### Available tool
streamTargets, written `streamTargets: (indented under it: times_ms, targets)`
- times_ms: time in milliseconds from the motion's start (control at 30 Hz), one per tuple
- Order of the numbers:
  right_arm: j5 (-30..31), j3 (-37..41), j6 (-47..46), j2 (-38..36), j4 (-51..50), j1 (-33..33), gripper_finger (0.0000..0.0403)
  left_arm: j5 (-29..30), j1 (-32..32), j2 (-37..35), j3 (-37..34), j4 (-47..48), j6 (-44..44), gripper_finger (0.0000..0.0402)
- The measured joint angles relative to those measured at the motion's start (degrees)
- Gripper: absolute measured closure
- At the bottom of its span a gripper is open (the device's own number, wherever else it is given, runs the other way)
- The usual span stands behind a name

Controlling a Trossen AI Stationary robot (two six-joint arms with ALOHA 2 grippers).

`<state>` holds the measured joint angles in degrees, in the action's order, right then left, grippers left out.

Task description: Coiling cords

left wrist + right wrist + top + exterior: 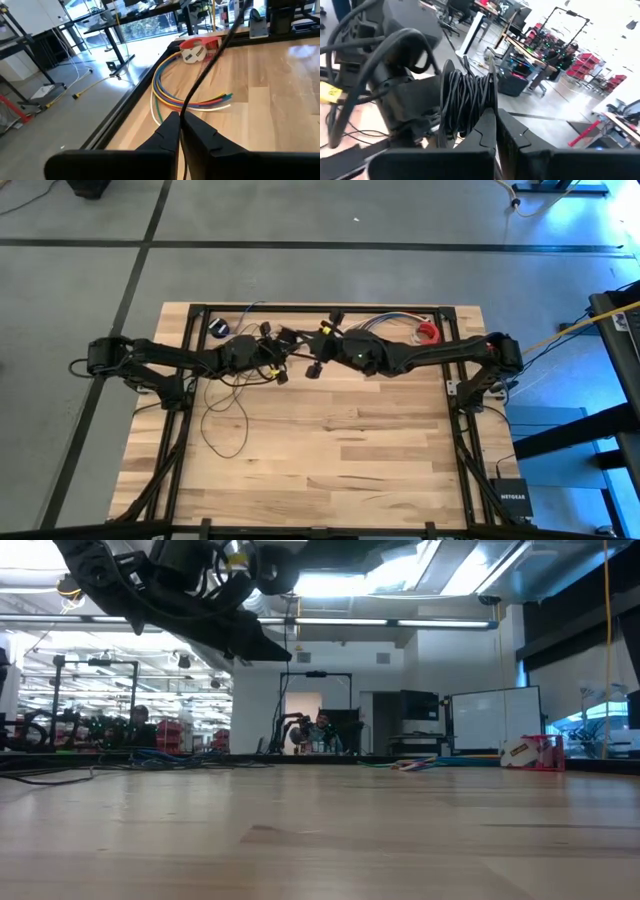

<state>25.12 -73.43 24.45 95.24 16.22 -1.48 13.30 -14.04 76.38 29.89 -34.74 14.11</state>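
Left gripper (179, 121) pinches the thin dark brown-black cord (202, 77) mid-air over the table's far side; loose loops (225, 415) lie on the light wooden table (330, 470) below. Right gripper (492, 117) clamps a wound black coil (465, 102) — judged partly coiled, slack left to wind.

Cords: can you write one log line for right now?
left fingers: shut on thin black cord | right fingers: shut on coiled cord bundle | both above wooden table

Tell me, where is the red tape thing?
The red tape dispenser sits near the table's far edge on the right side, beside the bundle of coloured wires, just behind the right arm.
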Motion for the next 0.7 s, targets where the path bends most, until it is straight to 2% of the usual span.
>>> streamTargets:
  times_ms: [267, 567, 700]
  targets:
    - [-0.73, -0.02, 0.32, -0.30, -0.18, 0.05, 0.0401, 0.52, -0.37, 0.00, 0.00, -0.15, 3.23, 0.0400]
    - [-0.07, 0.00, 2.61, 0.16, -0.51, 2.12, 0.0401, 0.72, -5.48, -0.27, 0.04, -1.88, 5.86, 0.0401]
    - [-1.11, 0.00, 2.43, 0.33, -0.74, 2.10, 0.0400, 1.18, -5.84, -1.65, -0.04, -1.61, 6.11, 0.0401]
